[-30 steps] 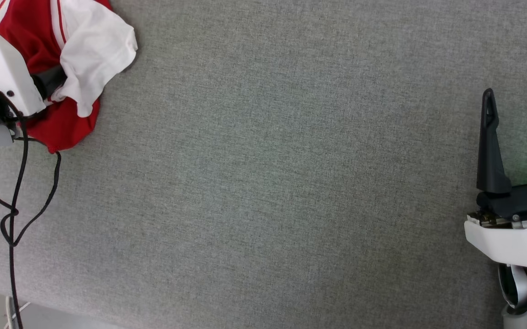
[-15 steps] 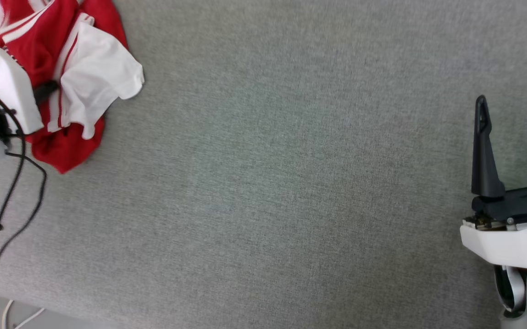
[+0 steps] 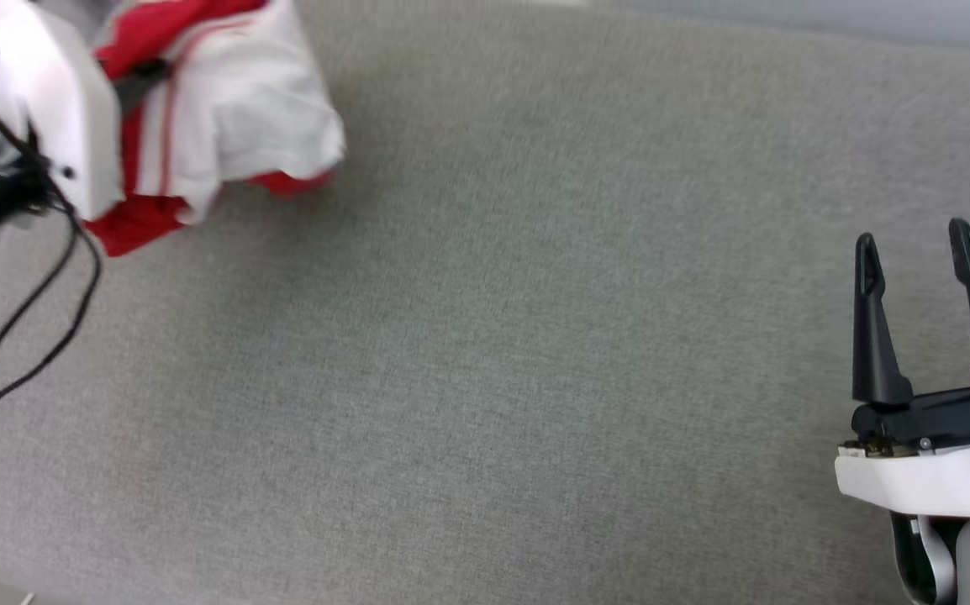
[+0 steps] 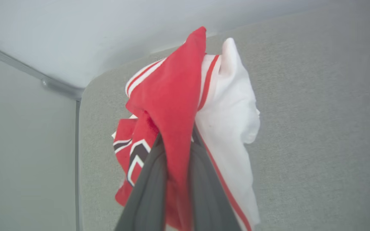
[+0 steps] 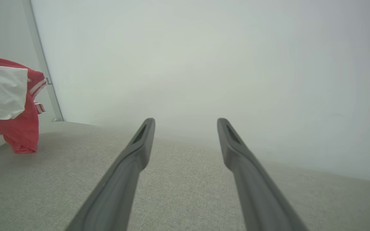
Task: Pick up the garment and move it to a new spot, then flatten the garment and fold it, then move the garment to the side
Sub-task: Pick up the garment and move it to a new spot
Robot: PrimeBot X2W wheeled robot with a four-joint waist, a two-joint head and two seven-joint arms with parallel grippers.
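At the lower right of the head view, nearest to the robot, the right pincer [image 3: 914,244] is waiting with its two dark fingers spread apart and nothing between them. In my judgement it is staying idle there because only one arm is needed for carrying; its turn should come with the flattening and folding. In its own wrist view this pincer [image 5: 186,123] is hovering well above the grey desk [image 3: 493,378], which is lying bare across the middle of the frame.

Farther away, in the upper left of the head view, the left pincer [image 3: 140,80] is pinching the garment [image 3: 233,126]. The left wrist view is showing this clearly: the fingers of the left pincer [image 4: 176,141] are pressed together on a red fold, and the garment [image 4: 172,96] is bunching above and around them, the white sleeve falling to the right side and the lettered part to the left. Such a grip on one gathered fold is probably letting the cloth hang freely while it is being carried to the new spot.

From the right wrist view, the garment [image 5: 21,128] is hanging at the left edge of the frame, well apart from the right pincer. Whether its lowest fold is touching the desk, I cannot tell. Behind it a pale wall [image 5: 204,64] is closing the scene.
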